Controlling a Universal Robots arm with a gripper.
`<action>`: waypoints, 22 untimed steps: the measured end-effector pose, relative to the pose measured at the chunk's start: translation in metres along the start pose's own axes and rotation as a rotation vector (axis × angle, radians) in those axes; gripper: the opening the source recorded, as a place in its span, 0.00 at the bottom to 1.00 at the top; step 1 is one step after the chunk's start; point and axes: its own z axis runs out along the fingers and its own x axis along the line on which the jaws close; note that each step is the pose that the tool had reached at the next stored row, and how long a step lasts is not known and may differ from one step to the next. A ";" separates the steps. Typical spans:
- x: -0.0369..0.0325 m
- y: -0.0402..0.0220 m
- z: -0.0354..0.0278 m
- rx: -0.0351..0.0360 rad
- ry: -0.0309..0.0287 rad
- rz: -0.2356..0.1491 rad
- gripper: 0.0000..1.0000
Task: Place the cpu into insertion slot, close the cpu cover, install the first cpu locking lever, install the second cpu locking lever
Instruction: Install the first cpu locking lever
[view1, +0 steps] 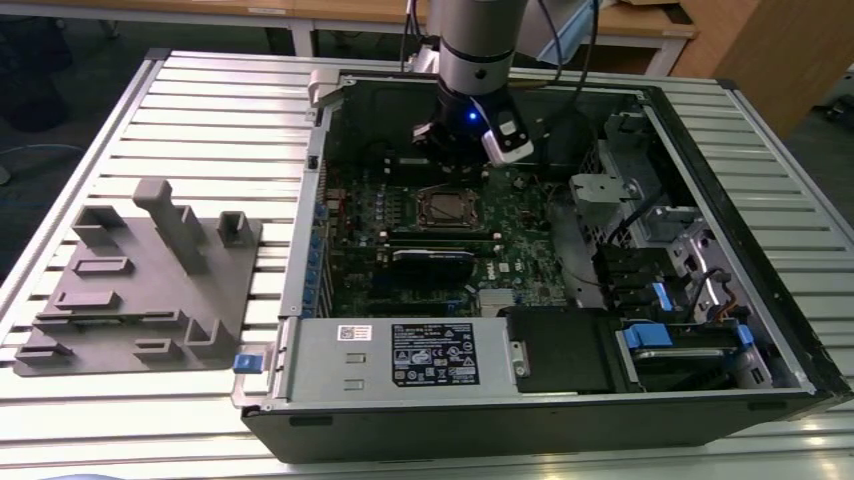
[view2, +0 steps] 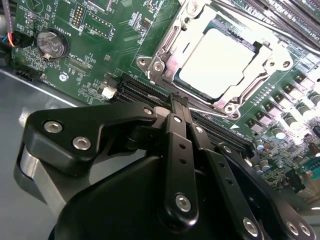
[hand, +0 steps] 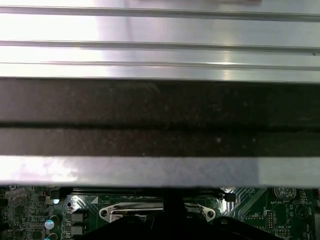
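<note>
Now the gripper (view2: 179, 98): fingers drawn together, nothing seen between them, so you are carrying no part.
Nearest to it: the rim of the insertion slot (view1: 445, 207), just beyond the fingertips in the second wrist view.
State of the cpu (view2: 217, 60): seated in the slot, its pale top showing through the window.
State of the cpu cover (view2: 165, 47): looks lowered over the chip, so you can judge the first two steps done.
Locking levers: you cannot tell whether either is latched, so treat both as outstanding.
Bearing: in the exterior view the slot lies at 6 o'clock from the gripper, near but apart.
</note>
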 end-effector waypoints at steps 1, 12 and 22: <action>0.0000 -0.0001 0.0002 -0.0001 0.0000 0.000 0.11; 0.0000 0.0042 0.0010 -0.0004 0.0000 0.000 0.11; 0.0000 0.0077 0.0016 -0.0003 0.0000 0.000 0.11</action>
